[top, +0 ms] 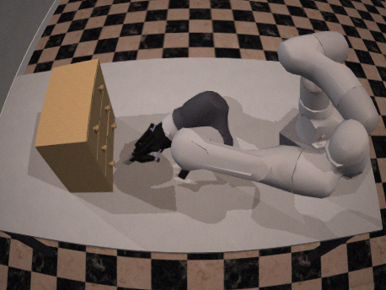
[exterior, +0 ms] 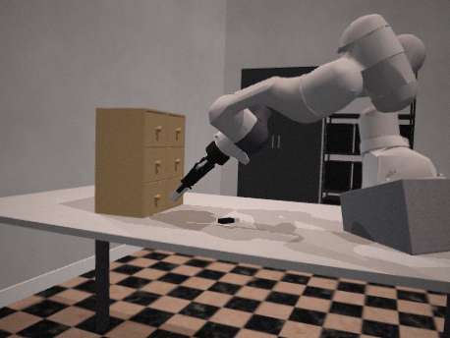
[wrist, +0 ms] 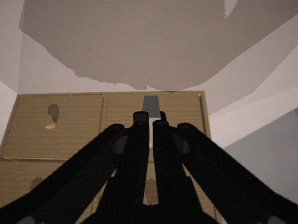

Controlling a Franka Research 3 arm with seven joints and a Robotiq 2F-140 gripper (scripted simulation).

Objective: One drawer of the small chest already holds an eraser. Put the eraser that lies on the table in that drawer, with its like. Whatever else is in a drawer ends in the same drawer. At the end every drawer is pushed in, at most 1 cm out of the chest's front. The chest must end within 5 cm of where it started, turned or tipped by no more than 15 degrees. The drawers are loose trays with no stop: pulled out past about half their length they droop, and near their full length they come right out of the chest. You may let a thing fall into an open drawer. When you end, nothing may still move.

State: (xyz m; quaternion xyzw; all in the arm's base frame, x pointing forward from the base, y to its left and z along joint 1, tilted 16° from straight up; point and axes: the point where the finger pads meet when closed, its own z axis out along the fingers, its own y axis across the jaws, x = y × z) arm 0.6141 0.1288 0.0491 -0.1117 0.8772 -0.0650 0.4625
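Note:
The wooden chest stands at the table's left, with two columns of three drawers, all looking pushed in. My gripper is shut with a small blue-grey and white thing between its fingers. It points down at a slant, its tips close in front of the bottom drawer on the side nearer the arm. I cannot tell if they touch the front. The small dark eraser lies flat on the table to the right of the chest; in the top view the eraser shows partly under the forearm.
The arm's grey base block stands at the table's right end. The forearm reaches low across the table's middle. A dark shelf unit stands behind the table.

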